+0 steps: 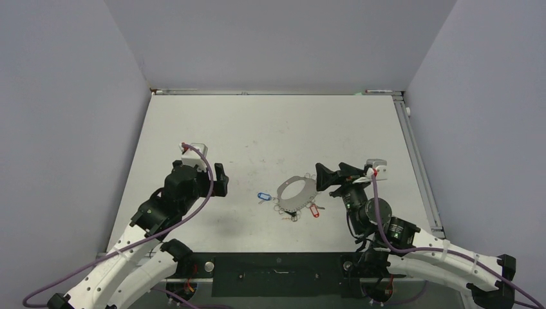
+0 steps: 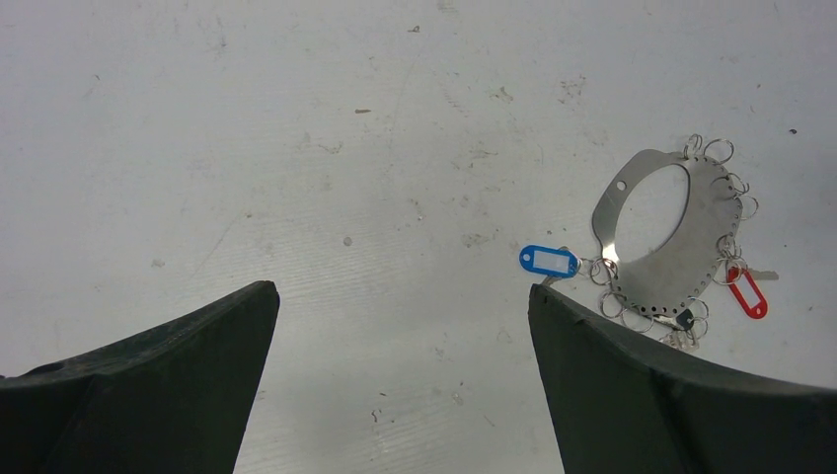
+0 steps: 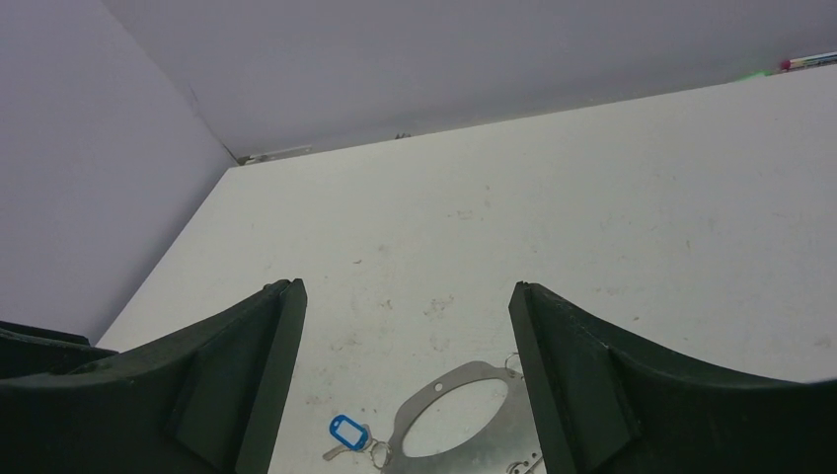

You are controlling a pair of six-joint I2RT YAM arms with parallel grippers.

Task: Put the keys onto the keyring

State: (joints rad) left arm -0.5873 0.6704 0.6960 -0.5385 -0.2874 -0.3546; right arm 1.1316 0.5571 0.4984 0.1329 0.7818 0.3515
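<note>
Open counter behind and to the left; the keyring's right side is crowded

The counter (image 1: 270, 125) is stretching bare from the back wall (image 1: 277, 45) down to the keyring (image 1: 291, 201), leaving a wide way in from behind. The right pincer (image 1: 320, 177), jaws spread, is hanging just at the keyring's right rim and blocking that side. The red-tagged key (image 1: 315, 210) is fringing the near edge, and the blue-tagged key (image 1: 261, 197) is lying against the left one. The left pincer (image 1: 221, 179), jaws also spread, is hanging well apart from it, with bare counter between them.
</note>
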